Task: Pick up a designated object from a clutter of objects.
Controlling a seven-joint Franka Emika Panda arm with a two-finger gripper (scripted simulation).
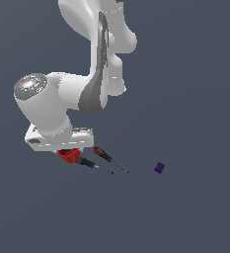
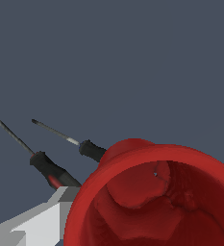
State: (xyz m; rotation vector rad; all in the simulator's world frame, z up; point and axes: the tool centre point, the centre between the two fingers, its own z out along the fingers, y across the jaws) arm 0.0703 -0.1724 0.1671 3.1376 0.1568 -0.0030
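Looming over the grey floor (image 1: pixel 195 217), the white arm (image 1: pixel 94 74) fills the upper part of the exterior view, its top cut off by the frame edge. The wrist block hangs low, and the gripper (image 1: pixel 67 150) beneath it is almost wholly hidden by that block. The red cup (image 1: pixel 68 155) peeks out just under the hand, only its lower portion showing; the rest is covered by the white housing. Whether the cup rests on the floor or is raised cannot be told.

From the wrist view the red cup (image 2: pixel 152 197) sits very close to the lens, its thick rim facing the camera and running off the picture's edge, the rough inner wall visible. One pale finger (image 2: pixel 41 218) shows beside the cup's rim, partly cut off; the other finger is out of sight, so whether the jaws are clamped on the cup or loose around it cannot be told.

Two screwdrivers lie just beside the cup toward the exterior view's right. The red-and-black-handled screwdriver (image 1: pixel 102 154) and the second, dark-handled screwdriver (image 1: pixel 91 164) run roughly parallel, their thin shafts fading into the floor. Its handle colour is too dim to name. A small purple cube (image 1: pixel 159 167) sits well apart, further right.
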